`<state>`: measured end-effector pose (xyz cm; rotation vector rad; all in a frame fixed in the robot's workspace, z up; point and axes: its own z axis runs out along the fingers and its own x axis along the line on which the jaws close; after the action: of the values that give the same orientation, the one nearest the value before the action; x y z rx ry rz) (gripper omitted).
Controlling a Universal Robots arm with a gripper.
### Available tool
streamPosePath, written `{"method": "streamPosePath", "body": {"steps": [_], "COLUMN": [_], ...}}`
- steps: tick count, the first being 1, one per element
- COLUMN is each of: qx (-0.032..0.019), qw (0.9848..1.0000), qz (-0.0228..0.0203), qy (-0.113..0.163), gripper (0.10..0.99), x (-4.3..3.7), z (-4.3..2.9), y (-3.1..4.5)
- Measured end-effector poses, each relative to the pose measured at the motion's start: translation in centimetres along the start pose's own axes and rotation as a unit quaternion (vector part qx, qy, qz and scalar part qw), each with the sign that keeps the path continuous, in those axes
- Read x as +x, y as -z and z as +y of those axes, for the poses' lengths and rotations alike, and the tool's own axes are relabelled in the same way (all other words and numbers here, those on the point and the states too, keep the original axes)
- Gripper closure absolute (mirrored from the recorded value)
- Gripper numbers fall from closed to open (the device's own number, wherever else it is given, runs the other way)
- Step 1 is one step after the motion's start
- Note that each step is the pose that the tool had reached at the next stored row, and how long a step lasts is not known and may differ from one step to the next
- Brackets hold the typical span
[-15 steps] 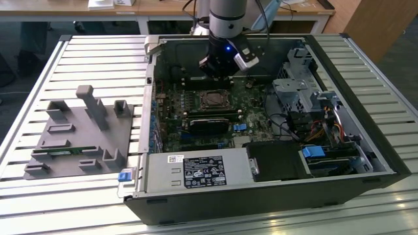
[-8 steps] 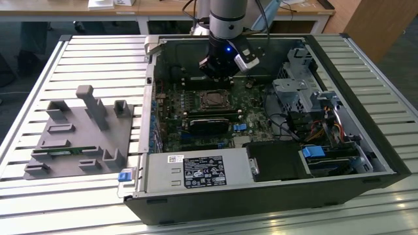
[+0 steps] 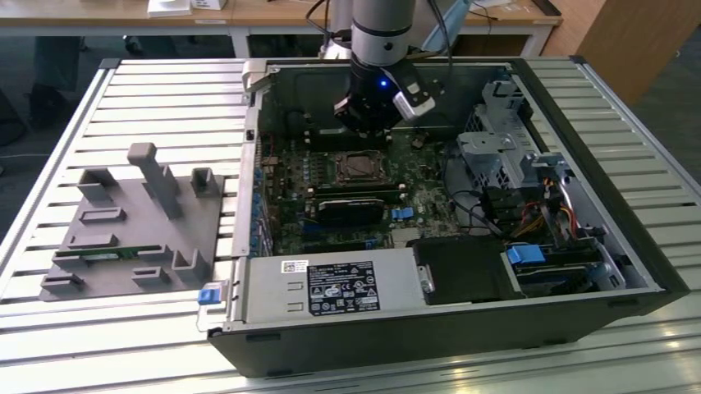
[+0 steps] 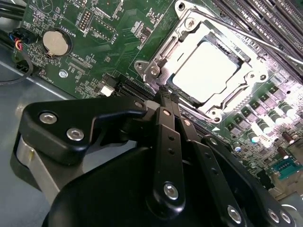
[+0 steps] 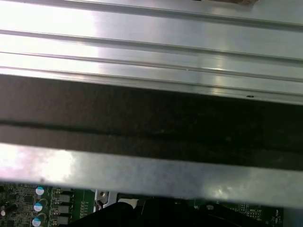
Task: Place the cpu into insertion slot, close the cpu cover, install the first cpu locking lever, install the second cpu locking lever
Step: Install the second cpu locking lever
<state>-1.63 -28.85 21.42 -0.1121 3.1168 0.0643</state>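
Note:
The cpu (image 4: 208,71), silvery-grey on top, lies flat in the insertion slot (image 3: 356,167) on the green motherboard inside the open computer case. The silver cpu cover (image 4: 166,56) frames the chip and appears to lie down over its edges. A thin metal lever rod (image 4: 255,40) runs along the socket's far side. My gripper (image 4: 164,97) hangs just beside one edge of the socket, its black fingers (image 4: 163,118) shut together with nothing between them. In the exterior view the gripper (image 3: 367,127) sits right behind the socket, low inside the case.
A long black module (image 3: 356,205) lies in front of the socket. The drive cage (image 3: 504,156) and cables crowd the exterior view's right; the power supply (image 3: 328,287) fills the front. Case walls (image 5: 142,118) surround the board. A grey fixture (image 3: 131,222) stands on the slatted table.

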Motion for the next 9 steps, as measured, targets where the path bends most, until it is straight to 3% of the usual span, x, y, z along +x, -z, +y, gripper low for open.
{"method": "streamPosePath", "body": {"steps": [9], "qx": [0.0], "qw": [1.0], "qz": [0.0], "qy": [0.0], "gripper": [0.98], "x": [0.04], "z": [-0.48], "y": [0.02]}}
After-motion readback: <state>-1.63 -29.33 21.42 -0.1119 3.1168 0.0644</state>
